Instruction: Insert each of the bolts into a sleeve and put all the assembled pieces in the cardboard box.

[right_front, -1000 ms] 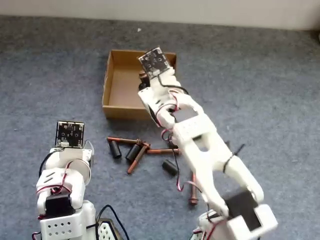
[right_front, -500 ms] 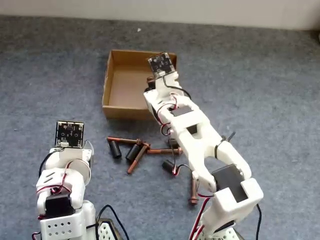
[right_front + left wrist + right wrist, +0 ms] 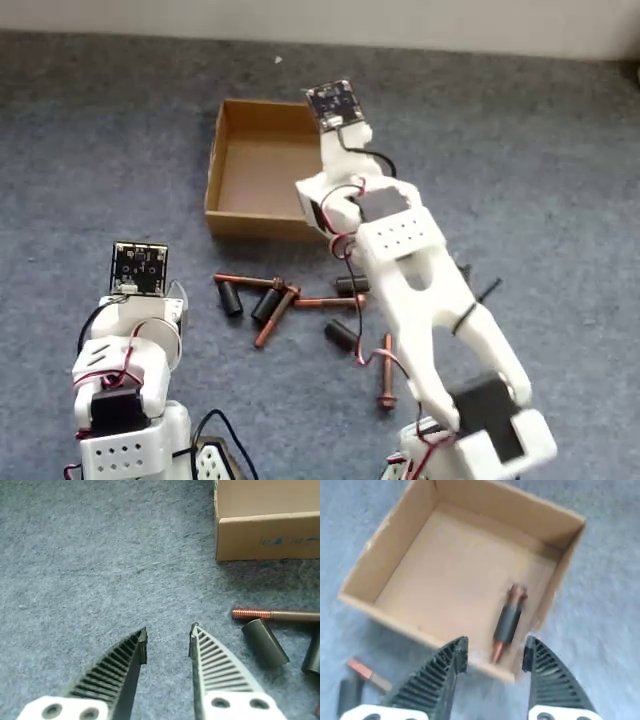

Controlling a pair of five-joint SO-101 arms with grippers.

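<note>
piece: we see one bolt-in-sleeve (image 3: 509, 620) lying inside the box (image 3: 380, 545), close to a side wall.
right end effector (image 3: 495, 641): released, empty, above the box's near edge.
pile (image 3: 290, 300): loose bolts and sleeves on the table (image 3: 520, 150), between box and arms.
next sleeve (image 3: 231, 298): just right of the left end effector (image 3: 168, 630); long axis points roughly away from that arm.
bolt (image 3: 245, 281): lies crosswise beyond it.
left end effector: released, empty; we judge it the nearer one.
</note>
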